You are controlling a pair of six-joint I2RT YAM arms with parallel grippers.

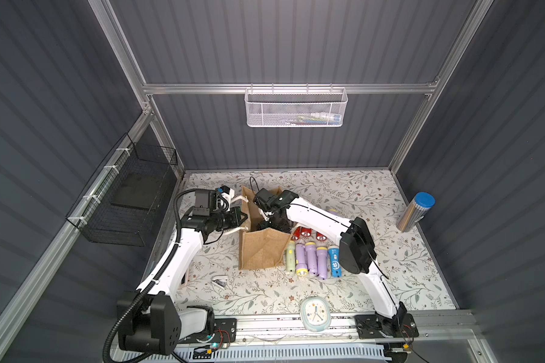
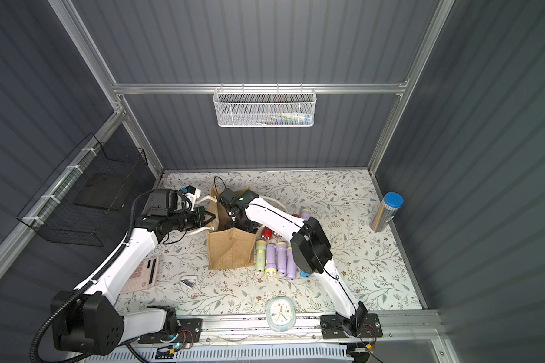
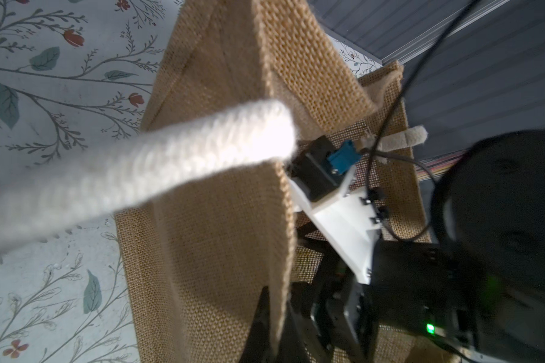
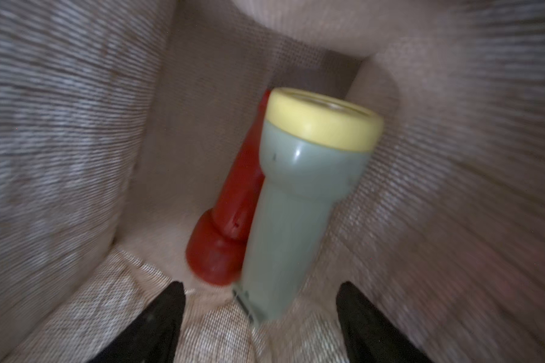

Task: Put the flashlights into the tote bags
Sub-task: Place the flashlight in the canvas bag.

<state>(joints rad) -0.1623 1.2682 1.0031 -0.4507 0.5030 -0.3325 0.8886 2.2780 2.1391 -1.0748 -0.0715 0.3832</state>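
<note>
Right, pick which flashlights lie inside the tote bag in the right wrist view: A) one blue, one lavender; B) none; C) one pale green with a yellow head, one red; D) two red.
C: the right wrist view shows a yellow-headed pale green flashlight lying against a red flashlight between the walls of the tote bag.

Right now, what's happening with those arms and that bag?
Left gripper shut on burlap tote bag rim. Right gripper open inside bag, over pale green flashlight beside red flashlight. Lavender flashlights lie beside bag; no obstruction seen.
</note>
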